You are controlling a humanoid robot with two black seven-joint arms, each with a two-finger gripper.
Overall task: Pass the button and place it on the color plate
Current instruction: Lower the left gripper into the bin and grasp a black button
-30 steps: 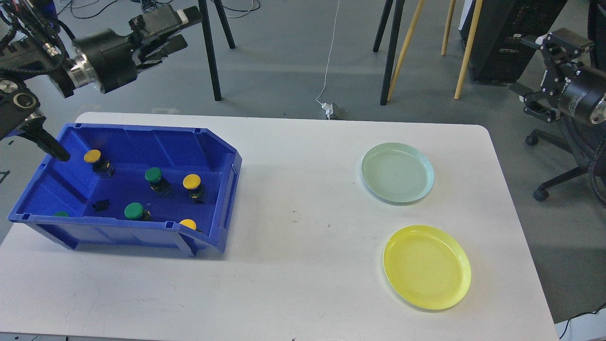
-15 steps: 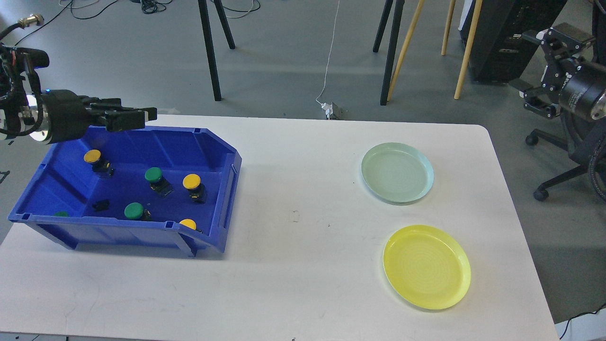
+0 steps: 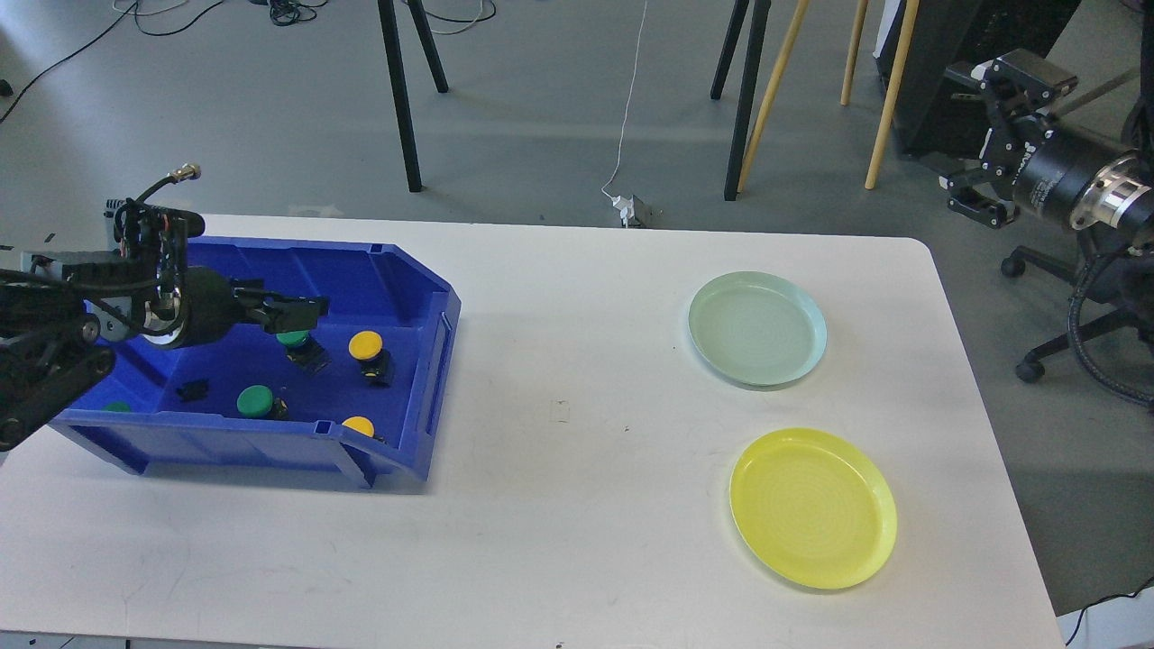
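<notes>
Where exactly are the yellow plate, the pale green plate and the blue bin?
yellow plate (image 3: 813, 507), head view, middle of its dish.
pale green plate (image 3: 755, 327), head view, middle of its dish.
blue bin (image 3: 444, 324), head view, its right wall.

Two black robot arms with bare metal rings at the wrists

The left arm (image 3: 54, 333), reaching over the blue bin (image 3: 397, 270), is matte black with a round black wrist housing, a silver ring behind it, looped black cables, and a brass-tipped connector on a thin cable above. Its left gripper (image 3: 293, 311) is black and blocky. The right arm (image 3: 1082, 180), well beyond the pale green plate (image 3: 811, 306), has a black cylinder bearing small white lettering, a shiny silver flange, ribbed black hose, and an angular black right gripper (image 3: 987, 135).
</notes>
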